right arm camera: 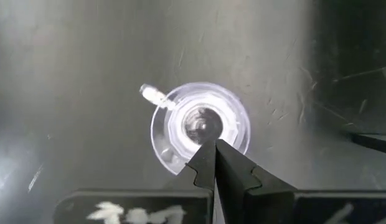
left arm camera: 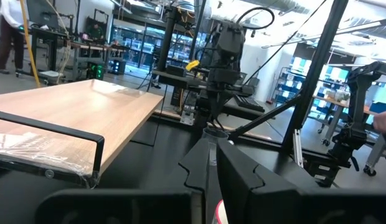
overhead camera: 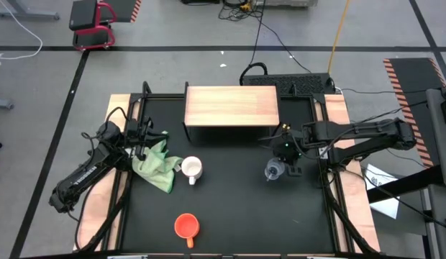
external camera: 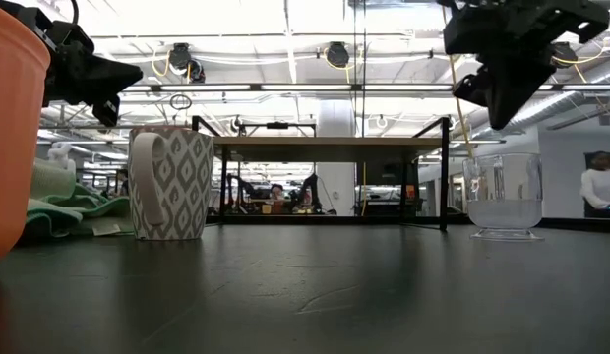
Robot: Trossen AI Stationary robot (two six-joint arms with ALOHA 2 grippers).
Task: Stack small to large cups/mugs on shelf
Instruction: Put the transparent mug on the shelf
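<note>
The small clear glass cup (overhead camera: pixel 274 171) stands upright on the black table, right of centre. My right gripper (overhead camera: pixel 282 154) hangs shut above it, pointing down; in the low view its tips (external camera: pixel 502 118) stay clear of the cup's rim (external camera: pixel 502 155). From the right wrist view I look straight down into the cup (right arm camera: pixel 199 124) past the shut fingers (right arm camera: pixel 213 146). The white patterned mug (overhead camera: pixel 192 169) stands left of centre and the orange mug (overhead camera: pixel 185 226) near the table's near edge. The wooden-topped shelf (overhead camera: pixel 231 106) stands at the far side. My left gripper (overhead camera: pixel 144 135) waits shut over the left edge.
A green cloth (overhead camera: pixel 157 164) lies crumpled at the table's left, beside the white mug and under my left gripper. Light wooden strips (overhead camera: pixel 339 115) run along both table sides. Cables and a black box (overhead camera: pixel 295 83) sit behind the shelf. Bare black surface (overhead camera: pixel 237 208) spans the middle.
</note>
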